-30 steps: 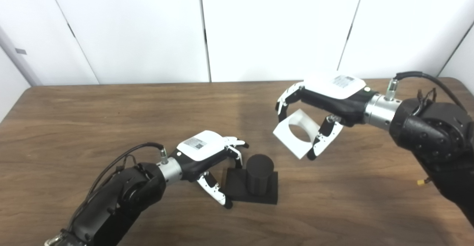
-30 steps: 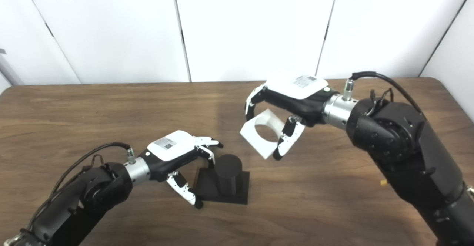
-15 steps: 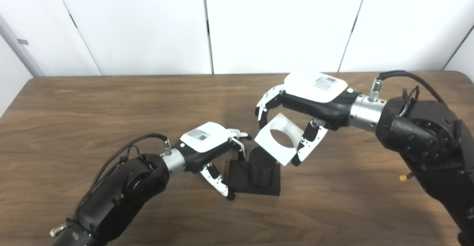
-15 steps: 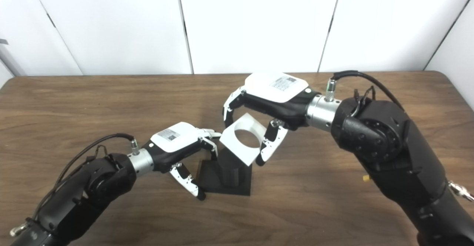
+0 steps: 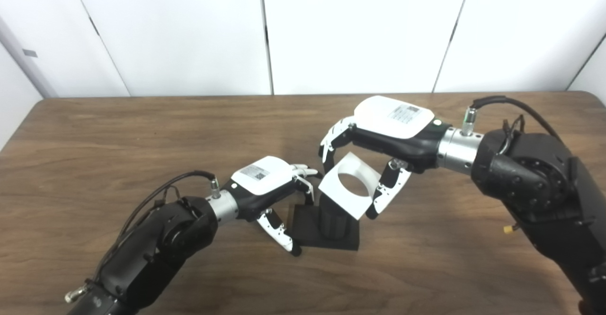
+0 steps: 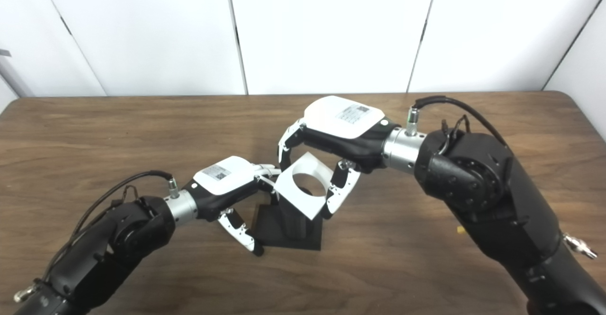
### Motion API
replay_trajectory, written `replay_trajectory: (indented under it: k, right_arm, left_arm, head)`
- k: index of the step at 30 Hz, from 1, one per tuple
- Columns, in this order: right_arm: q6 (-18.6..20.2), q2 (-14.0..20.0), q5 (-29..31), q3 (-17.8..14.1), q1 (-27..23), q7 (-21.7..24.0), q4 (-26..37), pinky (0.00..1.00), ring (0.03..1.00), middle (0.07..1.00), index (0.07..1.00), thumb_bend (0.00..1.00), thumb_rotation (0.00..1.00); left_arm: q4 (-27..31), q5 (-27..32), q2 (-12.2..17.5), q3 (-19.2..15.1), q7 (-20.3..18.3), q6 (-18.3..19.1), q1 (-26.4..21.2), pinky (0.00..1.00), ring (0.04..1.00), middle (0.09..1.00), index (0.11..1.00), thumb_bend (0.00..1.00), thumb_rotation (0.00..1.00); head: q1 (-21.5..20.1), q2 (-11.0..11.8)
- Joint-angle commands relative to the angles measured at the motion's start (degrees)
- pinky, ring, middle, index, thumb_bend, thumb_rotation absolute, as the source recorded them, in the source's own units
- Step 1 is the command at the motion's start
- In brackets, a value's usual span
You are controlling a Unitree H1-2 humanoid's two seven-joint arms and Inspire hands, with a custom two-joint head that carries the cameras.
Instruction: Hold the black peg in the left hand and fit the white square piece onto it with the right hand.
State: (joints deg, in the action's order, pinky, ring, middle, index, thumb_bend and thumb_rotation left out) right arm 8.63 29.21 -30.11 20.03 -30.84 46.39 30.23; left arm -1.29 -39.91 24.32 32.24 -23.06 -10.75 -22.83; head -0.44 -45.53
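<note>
Now right hand [image 5: 378, 137] holds white square piece [image 5: 349, 192] over black peg [image 5: 334, 220].

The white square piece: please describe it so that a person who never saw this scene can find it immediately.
Look at the middle of the brown wooden table, where the two robot hands meet. The right hand holds the white square piece tilted, just above the black peg. It is the only flat white plate with a large round hole through it.
</note>
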Motion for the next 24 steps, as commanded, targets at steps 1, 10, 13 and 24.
replay_trajectory:
  k: [1, 10, 13, 24]
  right_arm:
    - [-1.80, 0.06, 0.24, -0.79, -1.37, -1.60, 0.36, 0.73, 0.790, 0.739, 0.477, 0.52, 0.13]
    - [-0.65, -0.71, -0.49, -0.37, -0.52, -1.25, -0.72, 0.75, 0.797, 0.746, 0.478, 0.52, 0.13]
    - [-0.90, -0.99, -0.81, -0.12, -0.22, -1.43, -1.44, 0.75, 0.798, 0.746, 0.479, 0.52, 0.13]
    - [-1.43, -1.63, -1.35, 0.33, 0.73, -1.80, -2.70, 0.76, 0.794, 0.746, 0.479, 0.52, 0.13]
  left_arm:
    - [-1.32, -3.37, 0.62, 2.28, -4.42, 1.58, 1.06, 0.84, 0.923, 0.925, 0.493, 0.52, 0.07]
    - [-0.12, -3.10, 0.62, 2.23, -5.33, 2.53, 0.85, 0.85, 0.922, 0.927, 0.492, 0.52, 0.07]
    - [0.21, -3.41, 0.66, 2.34, -5.34, 2.64, 0.79, 0.84, 0.920, 0.929, 0.492, 0.52, 0.07]
    - [0.67, -3.00, 0.28, 2.12, -5.45, 3.06, 1.11, 0.84, 0.912, 0.919, 0.492, 0.52, 0.07]
  head:
    - [-0.08, -0.03]
    - [0.44, -0.47]
    - [0.44, -0.47]
    - [0.79, -0.80]
